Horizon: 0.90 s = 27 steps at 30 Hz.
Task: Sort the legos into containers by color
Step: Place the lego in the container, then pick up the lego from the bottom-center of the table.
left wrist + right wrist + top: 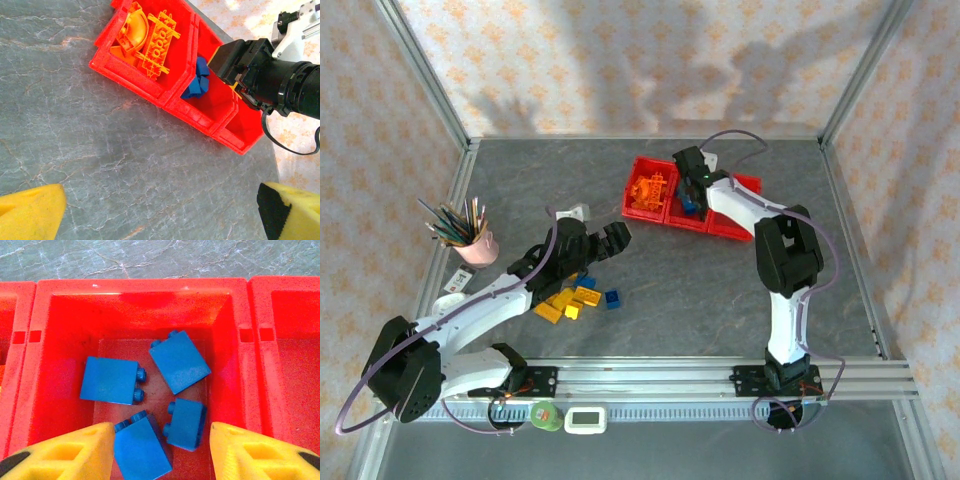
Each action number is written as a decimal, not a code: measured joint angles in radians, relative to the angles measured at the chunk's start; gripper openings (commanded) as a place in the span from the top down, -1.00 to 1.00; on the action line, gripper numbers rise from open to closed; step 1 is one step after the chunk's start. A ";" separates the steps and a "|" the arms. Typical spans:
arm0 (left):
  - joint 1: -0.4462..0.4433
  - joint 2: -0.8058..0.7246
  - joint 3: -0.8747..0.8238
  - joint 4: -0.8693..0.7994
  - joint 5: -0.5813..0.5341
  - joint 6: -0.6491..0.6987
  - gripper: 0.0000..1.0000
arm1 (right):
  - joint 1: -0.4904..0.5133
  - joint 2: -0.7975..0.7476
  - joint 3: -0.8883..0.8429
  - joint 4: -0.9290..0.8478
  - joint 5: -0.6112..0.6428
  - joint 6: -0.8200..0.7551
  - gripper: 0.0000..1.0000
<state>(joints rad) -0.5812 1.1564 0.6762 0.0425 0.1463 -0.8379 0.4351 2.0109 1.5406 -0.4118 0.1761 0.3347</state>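
Tray [645,213]: red, three joined bins, on the bench [720,290] toward 12 o'clock.
Orange legos [150,35]: in the bin at the tray's 9 o'clock end.
Blue legos [180,362]: four, in the middle bin.
Loose legos [575,298]: yellow and blue, on the bench at 8 o'clock.
Right fingers [75,455]: spread, empty, over the middle bin.
Left fingers [30,210]: spread, empty, above bare bench.

On my left, 1 pink cup [477,247] holds colored pencils [455,220] on the grey table [700,290]; 1 green roll [546,415] lies at the near edge.

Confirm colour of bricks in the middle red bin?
Blue, all four small plastic bricks; clearest in right wrist view.
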 measured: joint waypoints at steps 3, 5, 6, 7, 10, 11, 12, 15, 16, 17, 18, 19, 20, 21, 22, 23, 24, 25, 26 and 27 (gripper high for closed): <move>0.000 0.000 0.006 0.000 -0.003 0.002 -0.99 | 0.003 -0.014 -0.007 0.000 -0.010 -0.001 -0.08; 0.000 -0.002 0.010 -0.001 -0.008 0.002 -0.98 | 0.014 -0.043 -0.024 -0.001 -0.019 -0.005 -0.11; 0.000 -0.007 0.010 -0.001 -0.015 0.002 -0.98 | 0.024 -0.063 -0.032 0.000 -0.023 -0.007 -0.13; 0.000 -0.013 0.010 -0.004 -0.022 0.002 -0.98 | 0.036 -0.081 -0.039 0.000 -0.027 -0.008 -0.14; 0.000 -0.047 0.010 -0.023 -0.043 0.007 -0.98 | 0.088 -0.150 -0.067 0.008 -0.056 -0.014 -0.19; 0.000 -0.060 0.010 -0.031 -0.050 0.009 -0.98 | 0.103 -0.169 -0.079 0.011 -0.071 -0.015 -0.21; 0.000 -0.076 0.010 -0.040 -0.058 0.009 -0.98 | 0.122 -0.192 -0.096 0.018 -0.091 -0.015 -0.23; 0.000 -0.132 0.007 -0.076 -0.087 0.009 -0.98 | 0.167 -0.238 -0.142 0.029 -0.146 -0.019 -0.29; 0.000 -0.153 0.003 -0.085 -0.097 0.009 -0.98 | 0.177 -0.246 -0.153 0.031 -0.160 -0.019 -0.30; 0.000 -0.176 -0.003 -0.100 -0.106 0.009 -0.99 | 0.191 -0.254 -0.168 0.034 -0.178 -0.018 -0.32; 0.001 -0.203 -0.012 -0.114 -0.115 0.008 -0.98 | 0.204 -0.260 -0.181 0.034 -0.189 -0.017 -0.33; 0.002 -0.224 -0.019 -0.126 -0.124 0.008 -0.98 | 0.218 -0.264 -0.192 0.032 -0.196 -0.014 -0.35; 0.005 -0.245 -0.027 -0.142 -0.132 0.008 -0.99 | 0.235 -0.267 -0.201 0.029 -0.203 -0.009 -0.36; 0.007 -0.264 -0.034 -0.160 -0.138 0.008 -0.98 | 0.253 -0.268 -0.209 0.030 -0.206 -0.004 -0.37; 0.009 -0.279 -0.041 -0.175 -0.144 0.007 -0.98 | 0.272 -0.269 -0.217 0.028 -0.208 0.003 -0.38; 0.014 -0.297 -0.047 -0.195 -0.150 0.006 -0.99 | 0.295 -0.271 -0.227 0.025 -0.208 0.012 -0.39; 0.015 -0.310 -0.052 -0.214 -0.156 0.004 -0.98 | 0.318 -0.272 -0.236 0.022 -0.208 0.019 -0.41; 0.019 -0.321 -0.056 -0.227 -0.156 0.001 -0.98 | 0.343 -0.273 -0.247 0.020 -0.207 0.030 -0.42; 0.021 -0.335 -0.061 -0.244 -0.156 -0.001 -0.98 | 0.371 -0.274 -0.258 0.018 -0.207 0.040 -0.44; 0.021 -0.348 -0.066 -0.258 -0.157 -0.003 -0.98 | 0.398 -0.274 -0.268 0.015 -0.207 0.049 -0.45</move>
<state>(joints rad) -0.5602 0.8085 0.6106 -0.2153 -0.0109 -0.8406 0.8330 1.7367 1.2728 -0.3969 -0.0311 0.3840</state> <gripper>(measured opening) 0.992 0.713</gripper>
